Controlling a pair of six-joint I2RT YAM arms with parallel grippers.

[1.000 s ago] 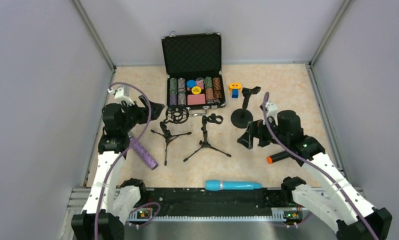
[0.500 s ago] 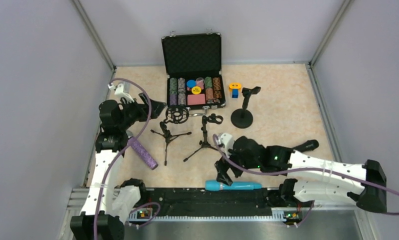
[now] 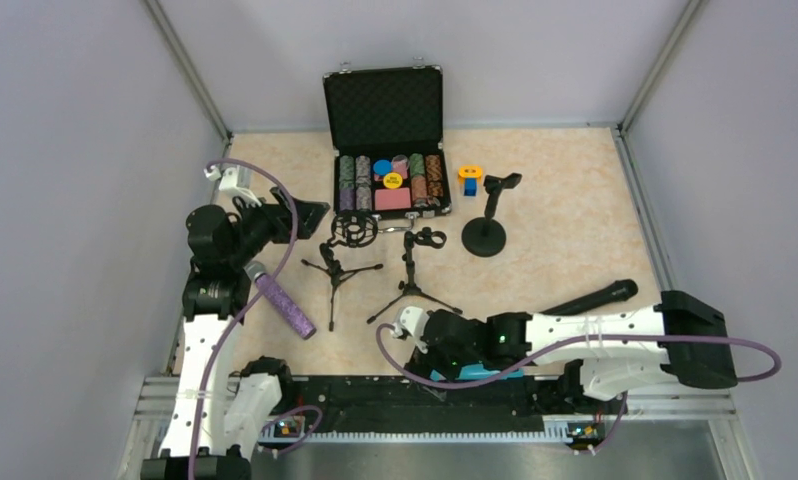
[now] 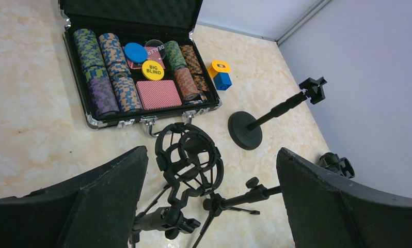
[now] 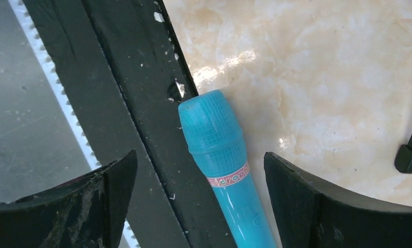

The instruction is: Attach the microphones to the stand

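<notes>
- The right gripper (image 5: 200, 155) hangs low over the near edge of the table (image 3: 575, 180). Its jaws are apart, one on each side of the mesh head of the cyan microphone (image 5: 222, 155), and neither touches it. To me that looks like lining up for a pick.
- The cyan microphone lies flat along the near edge, against the black strip (image 5: 126, 77), so the grab probably has to come straight from above.
- The left gripper (image 4: 211, 152) hovers near the left edge, jaws wide apart and holding nothing. It sits just above the shock-mount tripod (image 3: 340, 262), perhaps ready to steady it.
- I count three microphones. Besides the cyan one, the purple microphone (image 3: 283, 303) lies by the left arm and the black microphone (image 3: 593, 297) lies toward the right edge. None is mounted yet.
- There are three stands: the shock-mount tripod, a clip tripod (image 3: 413, 275) beside it and a round-base stand (image 3: 485, 235).
- One open chip case (image 3: 385, 150) sits at the far edge, with a small orange-and-blue piece (image 3: 468, 178) beside it.
</notes>
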